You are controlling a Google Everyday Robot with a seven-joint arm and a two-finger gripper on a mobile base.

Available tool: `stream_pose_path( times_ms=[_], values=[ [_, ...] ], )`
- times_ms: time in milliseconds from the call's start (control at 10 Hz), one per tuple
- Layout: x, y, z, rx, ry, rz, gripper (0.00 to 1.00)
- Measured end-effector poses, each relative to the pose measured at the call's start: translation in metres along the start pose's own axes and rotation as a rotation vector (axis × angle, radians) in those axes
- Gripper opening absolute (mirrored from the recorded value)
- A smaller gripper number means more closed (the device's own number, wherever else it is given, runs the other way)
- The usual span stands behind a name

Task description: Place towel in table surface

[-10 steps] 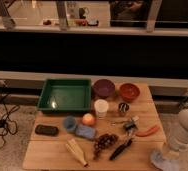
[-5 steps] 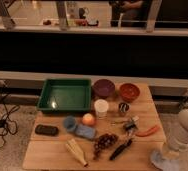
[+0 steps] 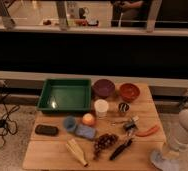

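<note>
A pale grey-blue towel [image 3: 162, 161] hangs bunched at the table's front right corner, right at the edge of the wooden table [image 3: 47, 150]. My white arm [image 3: 187, 129] comes in from the right and slopes down to it. My gripper [image 3: 168, 150] is at the arm's lower end, just above the towel and mostly hidden by the arm and the cloth. Whether the towel rests on the wood or hangs beside it, I cannot tell.
On the table: a green tray [image 3: 64, 95], a maroon bowl [image 3: 104, 87], an orange bowl [image 3: 129, 91], a white cup [image 3: 101, 107], a blue sponge [image 3: 85, 131], an orange fruit [image 3: 88, 119], grapes [image 3: 103, 142], a black tool [image 3: 121, 148], a carrot [image 3: 148, 131].
</note>
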Motion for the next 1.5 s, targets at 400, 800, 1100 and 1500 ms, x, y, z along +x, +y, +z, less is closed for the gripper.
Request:
stream_pose_path(
  times_ms=[400, 800, 1100, 1500],
  values=[
    [-0.004, 0.004, -0.011, 0.032, -0.018, -0.02, 0.0],
    [-0.021, 0.013, -0.031, 0.079, -0.029, -0.067, 0.0],
    [-0.034, 0.019, -0.052, 0.122, -0.041, -0.101, 0.0],
    [-0.049, 0.013, -0.072, 0.175, -0.059, -0.137, 0.0]
  ],
)
